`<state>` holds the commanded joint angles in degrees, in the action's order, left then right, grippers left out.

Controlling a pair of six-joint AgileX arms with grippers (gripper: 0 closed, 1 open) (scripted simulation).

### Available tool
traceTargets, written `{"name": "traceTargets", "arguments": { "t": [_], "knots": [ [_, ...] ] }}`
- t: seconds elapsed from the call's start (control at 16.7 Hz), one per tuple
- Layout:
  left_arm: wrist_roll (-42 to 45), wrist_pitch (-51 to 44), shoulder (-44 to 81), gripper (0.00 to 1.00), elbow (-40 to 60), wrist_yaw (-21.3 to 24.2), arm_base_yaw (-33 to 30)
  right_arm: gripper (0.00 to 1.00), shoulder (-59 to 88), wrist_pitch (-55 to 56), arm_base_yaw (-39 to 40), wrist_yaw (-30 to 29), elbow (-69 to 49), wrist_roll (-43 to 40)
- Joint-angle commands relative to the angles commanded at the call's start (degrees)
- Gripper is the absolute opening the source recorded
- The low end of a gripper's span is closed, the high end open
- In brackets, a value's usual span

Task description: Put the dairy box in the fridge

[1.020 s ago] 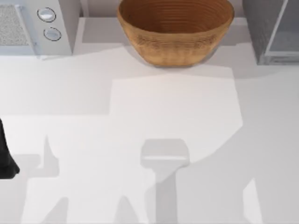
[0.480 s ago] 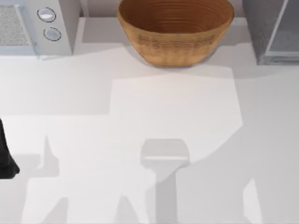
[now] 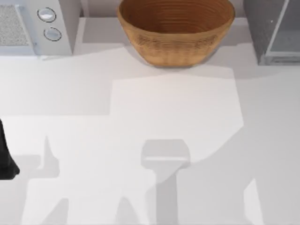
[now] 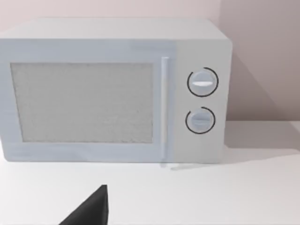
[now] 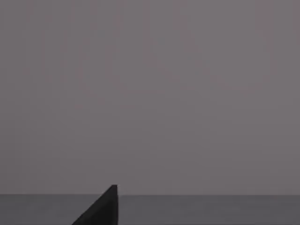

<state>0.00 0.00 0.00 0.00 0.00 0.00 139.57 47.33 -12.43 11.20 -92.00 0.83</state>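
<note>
White tabletop point(image 3: 140, 108): microwave point(image 3: 33, 28) sitting at 11 o'clock, basket point(image 3: 176, 30) at 12, grey fridge point(image 3: 274, 30) at 1. Dairy box hidden; progress unclear. Left arm point(image 3: 5, 157) parking at 9; jaws: cannot tell.

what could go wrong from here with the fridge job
1. The fridge sits at the table's far right corner, close beside the wicker basket; an arm heading there might clip the basket's rim.
2. The left arm is at the left edge, near the microwave, poorly placed for the fridge.
</note>
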Motion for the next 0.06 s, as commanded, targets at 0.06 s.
{"name": "traceTargets", "arguments": {
  "t": [0.06],
  "knots": [
    [0.00,0.00,0.00,1.00,0.00,0.00,0.00,1.00,0.00,0.00,0.00,0.00,0.00,0.00]
  ]
}}
